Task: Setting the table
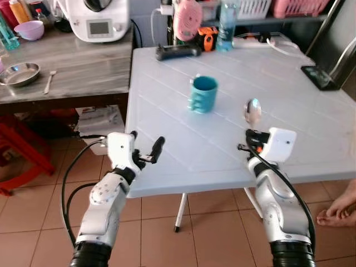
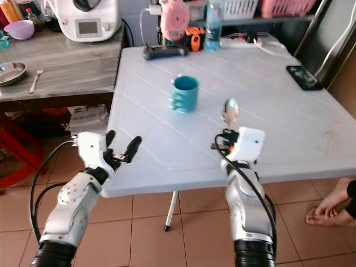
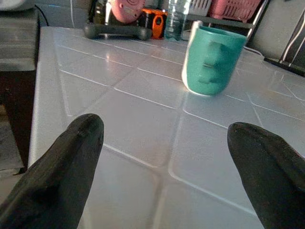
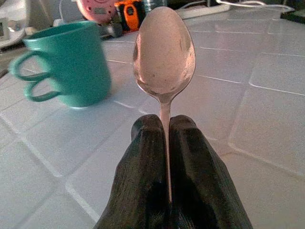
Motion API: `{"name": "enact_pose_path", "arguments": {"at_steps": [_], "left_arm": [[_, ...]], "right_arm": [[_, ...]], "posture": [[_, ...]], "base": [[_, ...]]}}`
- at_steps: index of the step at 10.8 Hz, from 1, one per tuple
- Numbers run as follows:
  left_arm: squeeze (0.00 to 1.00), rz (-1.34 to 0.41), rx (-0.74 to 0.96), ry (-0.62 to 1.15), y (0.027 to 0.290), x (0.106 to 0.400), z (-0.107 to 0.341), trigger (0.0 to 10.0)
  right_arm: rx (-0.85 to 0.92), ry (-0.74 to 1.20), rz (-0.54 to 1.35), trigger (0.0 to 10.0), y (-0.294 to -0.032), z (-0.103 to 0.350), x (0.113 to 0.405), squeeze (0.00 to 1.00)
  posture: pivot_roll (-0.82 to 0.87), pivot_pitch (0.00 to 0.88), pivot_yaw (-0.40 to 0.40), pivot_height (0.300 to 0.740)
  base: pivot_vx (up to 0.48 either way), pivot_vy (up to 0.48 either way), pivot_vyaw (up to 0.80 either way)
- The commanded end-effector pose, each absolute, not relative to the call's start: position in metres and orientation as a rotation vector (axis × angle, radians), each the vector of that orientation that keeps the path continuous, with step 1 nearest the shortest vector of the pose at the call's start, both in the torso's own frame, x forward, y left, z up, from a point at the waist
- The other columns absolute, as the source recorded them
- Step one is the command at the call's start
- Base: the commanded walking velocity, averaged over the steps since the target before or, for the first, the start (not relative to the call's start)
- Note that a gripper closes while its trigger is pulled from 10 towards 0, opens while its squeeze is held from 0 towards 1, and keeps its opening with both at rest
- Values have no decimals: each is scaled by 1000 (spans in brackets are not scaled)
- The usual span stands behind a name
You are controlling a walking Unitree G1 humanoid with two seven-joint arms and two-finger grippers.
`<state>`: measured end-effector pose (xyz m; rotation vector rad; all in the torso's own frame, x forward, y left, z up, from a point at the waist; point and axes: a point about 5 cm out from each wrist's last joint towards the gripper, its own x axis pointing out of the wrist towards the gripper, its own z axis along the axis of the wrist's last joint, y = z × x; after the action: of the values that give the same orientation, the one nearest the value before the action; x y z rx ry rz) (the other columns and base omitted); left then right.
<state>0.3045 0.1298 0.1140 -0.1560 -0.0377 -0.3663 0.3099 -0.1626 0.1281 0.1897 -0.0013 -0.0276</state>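
A teal mug (image 1: 203, 93) stands upright near the middle of the pale blue table (image 1: 311, 128). My right gripper (image 1: 251, 135) hovers over the table's near edge, shut on a metal spoon (image 1: 252, 111) whose bowl (image 4: 164, 52) points up and forward, to the right of the mug (image 4: 69, 64). My left gripper (image 1: 147, 147) is open at the table's near left edge, with nothing between its fingers (image 3: 59, 176); the mug (image 3: 214, 59) lies ahead of it.
A wooden counter (image 1: 83, 64) at the left holds a steel plate (image 1: 19, 74), a fork, a purple bowl and a white appliance (image 1: 99, 19). A black phone (image 1: 318, 77), a water bottle (image 1: 225, 25) and a black bar lie at the table's far side. A person's feet (image 1: 339, 210) rest at the right.
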Motion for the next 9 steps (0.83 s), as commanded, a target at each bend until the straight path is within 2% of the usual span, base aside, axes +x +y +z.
{"name": "enact_pose_path", "arguments": {"at_steps": [1, 9], "left_arm": [[0, -343, -148, -32, 135, 306, 112, 10000], [0, -356, -145, -61, 132, 315, 115, 10000]], "right_arm": [[188, -42, -17, 10000, -157, 138, 310, 0], [179, -109, -45, 10000, -160, 152, 317, 0]], "posture": [[44, 0, 24, 740], [41, 0, 28, 740]], "base": [[0, 322, 0], [0, 368, 0]]}}
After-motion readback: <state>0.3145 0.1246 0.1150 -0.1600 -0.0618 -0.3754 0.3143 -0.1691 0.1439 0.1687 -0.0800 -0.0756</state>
